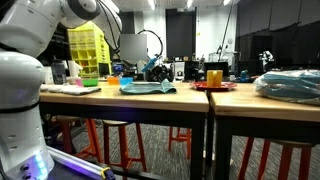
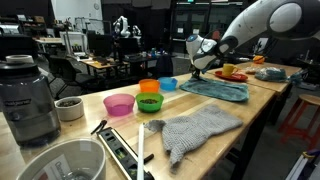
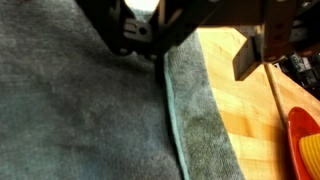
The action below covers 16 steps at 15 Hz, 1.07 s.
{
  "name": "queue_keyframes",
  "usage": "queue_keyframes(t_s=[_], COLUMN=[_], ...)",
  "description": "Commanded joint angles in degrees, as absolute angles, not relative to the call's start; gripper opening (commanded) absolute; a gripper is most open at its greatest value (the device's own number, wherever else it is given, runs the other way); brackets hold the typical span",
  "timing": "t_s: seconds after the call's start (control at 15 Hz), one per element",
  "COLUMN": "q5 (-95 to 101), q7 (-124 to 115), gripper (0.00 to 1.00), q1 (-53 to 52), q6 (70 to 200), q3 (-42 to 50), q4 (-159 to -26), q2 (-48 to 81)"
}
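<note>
A teal-grey towel [image 3: 80,110] lies flat on the wooden table [image 3: 235,110]. It shows in both exterior views [image 1: 148,88] [image 2: 215,90]. My gripper [image 3: 190,50] comes in from the top of the wrist view and hangs low over the towel's folded right edge. Its jaws stand wide apart, the left finger [image 3: 130,40] over the towel and the right finger [image 3: 250,55] over bare wood. Nothing is between them. The gripper also shows in both exterior views [image 1: 150,68] [image 2: 197,68], at the towel's far end.
A red plate [image 2: 238,77] [image 3: 305,140] [image 1: 213,86] with a yellow cup [image 2: 229,69] stands beside the towel. Pink [image 2: 119,103], orange [image 2: 150,87], green [image 2: 150,102] and blue [image 2: 169,84] bowls, a grey knitted cloth [image 2: 200,128] and a blender [image 2: 28,95] are along the table.
</note>
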<state>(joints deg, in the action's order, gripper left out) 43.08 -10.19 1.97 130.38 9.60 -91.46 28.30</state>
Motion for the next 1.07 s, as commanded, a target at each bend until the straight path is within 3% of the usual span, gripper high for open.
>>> queue_keyframes(t_s=[0.0,0.07,0.13,0.4,0.8,1.0], q5=[45.04,45.23,45.43,46.05,46.60,46.74], q7=[-12.63,-12.85,-13.18,-14.54,-16.36,-17.12], gripper=[0.59,0.65,0.64,0.76,0.69,0.71], q1=[1.14,1.13,1.11,1.13,1.19,1.22], q6=[130.69,130.69,130.72,130.89,130.91,130.88], q3=[10.69,10.67,10.68,10.79,11.16,11.47], q4=[-90.68,-90.83,-90.88,-90.86,-90.26,-89.65], q2=[28.94,28.86,28.82,28.66,28.64,28.90])
